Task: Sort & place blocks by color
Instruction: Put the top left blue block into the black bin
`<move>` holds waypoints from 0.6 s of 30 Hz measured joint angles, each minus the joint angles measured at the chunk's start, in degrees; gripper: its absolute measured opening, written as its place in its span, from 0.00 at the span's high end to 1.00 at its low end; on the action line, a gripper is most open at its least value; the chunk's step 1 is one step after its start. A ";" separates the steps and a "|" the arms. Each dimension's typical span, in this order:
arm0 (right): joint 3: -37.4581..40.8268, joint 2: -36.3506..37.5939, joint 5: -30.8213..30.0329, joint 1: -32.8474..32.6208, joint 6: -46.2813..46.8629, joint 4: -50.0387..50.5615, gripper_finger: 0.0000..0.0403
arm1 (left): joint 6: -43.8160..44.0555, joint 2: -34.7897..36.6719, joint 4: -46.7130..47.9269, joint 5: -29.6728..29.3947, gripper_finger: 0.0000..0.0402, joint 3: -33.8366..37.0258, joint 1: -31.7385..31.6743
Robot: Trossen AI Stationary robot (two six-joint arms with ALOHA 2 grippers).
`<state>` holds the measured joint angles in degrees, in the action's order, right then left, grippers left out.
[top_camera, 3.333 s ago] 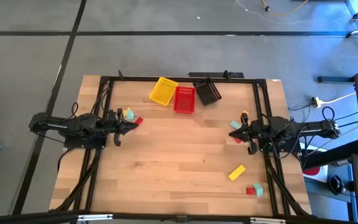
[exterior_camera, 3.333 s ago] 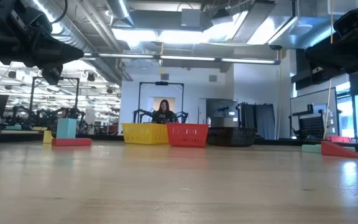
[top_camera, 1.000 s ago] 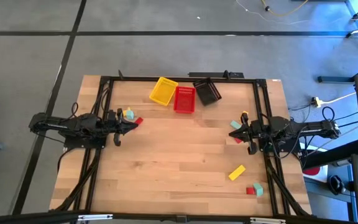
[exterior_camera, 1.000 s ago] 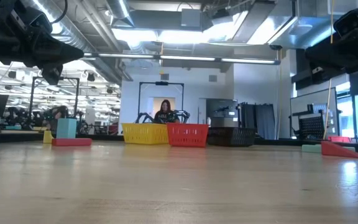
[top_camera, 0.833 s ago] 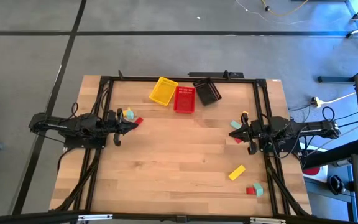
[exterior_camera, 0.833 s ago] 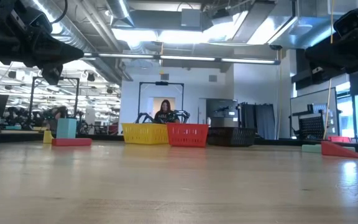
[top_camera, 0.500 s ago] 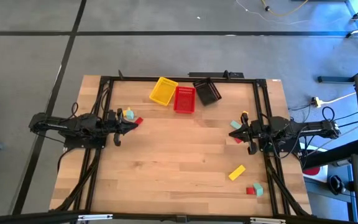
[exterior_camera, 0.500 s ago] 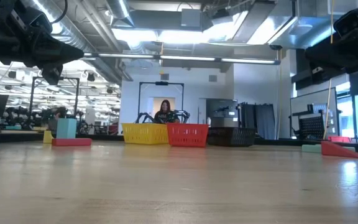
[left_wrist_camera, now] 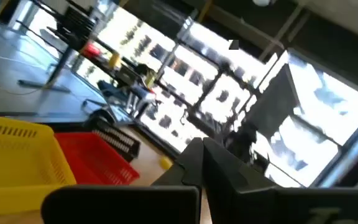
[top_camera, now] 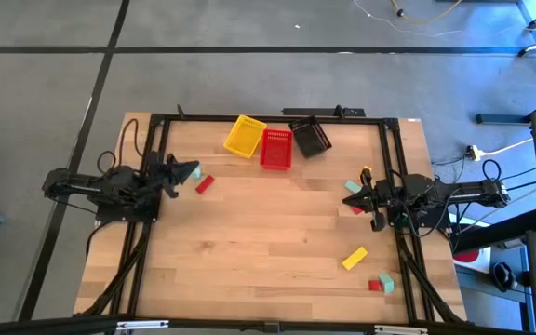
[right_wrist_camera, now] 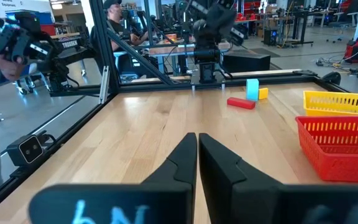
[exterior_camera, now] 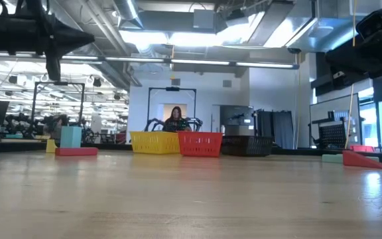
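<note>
Blocks lie in three groups on the table. A red bar [top_camera: 204,183], a teal block [top_camera: 196,172] and a small yellow one [right_wrist_camera: 263,93] sit by my left gripper [top_camera: 186,169]. That gripper hovers above them, shut and empty [left_wrist_camera: 201,152]. A teal block [top_camera: 353,187], a red piece [top_camera: 355,208] and a small yellow piece [top_camera: 367,171] lie by my right gripper [top_camera: 348,198], which is also shut and empty [right_wrist_camera: 197,144]. Near the right front corner rest a yellow bar [top_camera: 355,258], a red cube [top_camera: 374,285] and a teal cube [top_camera: 386,282].
Three slatted baskets stand side by side at the table's far edge: yellow [top_camera: 245,136], red [top_camera: 275,148] and black [top_camera: 310,137]. A black frame [top_camera: 249,117] runs along the far and side edges. A person [exterior_camera: 175,119] sits beyond the table. Bare wood spans the middle.
My left gripper has risen and swung toward the table's far edge, turning toward the baskets; it now sits over the teal and yellow blocks instead of beside the red bar. The blocks have stayed put. My right arm has kept still.
</note>
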<state>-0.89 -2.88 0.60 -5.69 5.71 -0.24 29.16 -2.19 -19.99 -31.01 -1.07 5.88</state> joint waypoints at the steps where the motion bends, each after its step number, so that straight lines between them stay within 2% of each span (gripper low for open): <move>1: -0.01 0.00 0.00 0.02 0.03 -0.01 0.95 | 0.81 -0.75 0.35 -0.53 0.98 -0.99 -0.15; 3: 0.01 0.01 0.00 0.02 0.00 -0.01 0.95 | 2.16 -3.55 3.26 -0.81 0.95 -4.34 -0.48; 5: 0.01 -0.01 0.00 0.00 -0.02 0.01 0.95 | 2.27 -7.41 11.11 0.09 0.89 -9.04 -0.90; 8: 0.01 0.00 0.01 0.02 0.05 0.00 0.95 | 2.69 -12.03 25.99 0.51 0.79 -19.17 -2.17; 14: 0.01 -0.01 0.00 0.02 0.00 0.01 0.95 | 9.31 -23.65 63.16 1.58 0.61 -40.06 -7.17; 18: 0.01 -0.01 0.01 0.00 0.04 0.00 0.95 | 14.81 -31.29 79.79 3.27 0.55 -47.64 -11.17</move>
<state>-0.89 -2.90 0.61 -5.69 5.75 -0.24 43.98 -33.47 59.80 -27.74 -48.72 -5.28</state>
